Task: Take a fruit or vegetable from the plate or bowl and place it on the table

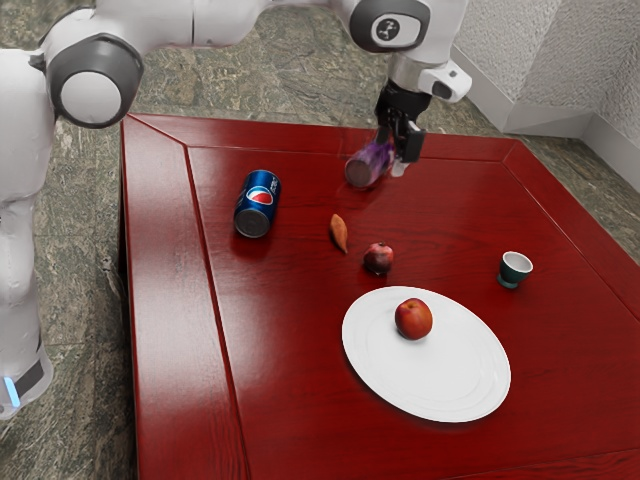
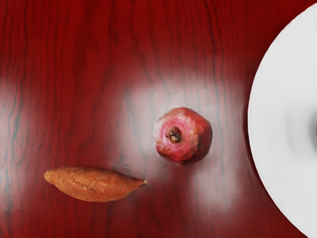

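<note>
Claw (image 1: pixel 398 151): spread apart. Hazard: we could mistakenly take the pomegranate (image 2: pixel 184 136), nearer it than the apple (image 1: pixel 413 319) on the plate (image 1: pixel 455 375).

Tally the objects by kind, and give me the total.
Fruit and vegetables: 3 (sweet potato, pomegranate, round red fruit)
Dishes: 2 (white plate, small cup)
Drink can: 1
Purple container: 1
Total: 7
</note>
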Robot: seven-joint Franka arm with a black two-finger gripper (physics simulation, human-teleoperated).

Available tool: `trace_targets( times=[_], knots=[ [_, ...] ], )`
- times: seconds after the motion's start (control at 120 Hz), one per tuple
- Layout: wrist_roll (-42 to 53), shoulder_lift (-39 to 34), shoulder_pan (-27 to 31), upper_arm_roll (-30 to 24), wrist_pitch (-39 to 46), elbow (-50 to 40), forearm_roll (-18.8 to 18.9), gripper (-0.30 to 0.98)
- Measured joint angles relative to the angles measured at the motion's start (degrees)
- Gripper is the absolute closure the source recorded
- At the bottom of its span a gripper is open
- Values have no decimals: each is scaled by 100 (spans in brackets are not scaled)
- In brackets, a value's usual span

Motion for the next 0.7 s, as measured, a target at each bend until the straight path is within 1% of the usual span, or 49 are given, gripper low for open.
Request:
trace_targets(
  times=[0.05, 0.117, 0.158, 0.225, 0.267, 0.317, 0.417, 0.542, 0.583, 0.7],
  knots=[
    [61, 380, 414, -220, -77, 541, 344, 0],
    [135, 549, 596, -324, -155, 785, 604, 0],
    [176, 461, 615, -374, -193, 842, 575, 0],
    [229, 188, 310, -449, -239, 884, 523, 0],
    [258, 151, 255, -445, -258, 869, 510, 0],
    [291, 289, 390, -424, -248, 846, 512, 0],
    [358, 452, 853, -414, -151, 797, 528, 0],
    [435, 466, 913, -420, -88, 475, 511, 0],
    [471, 354, 813, -440, -80, 402, 501, 0],
    [674, 13, 233, -462, -141, 327, 527, 0]
  ],
)
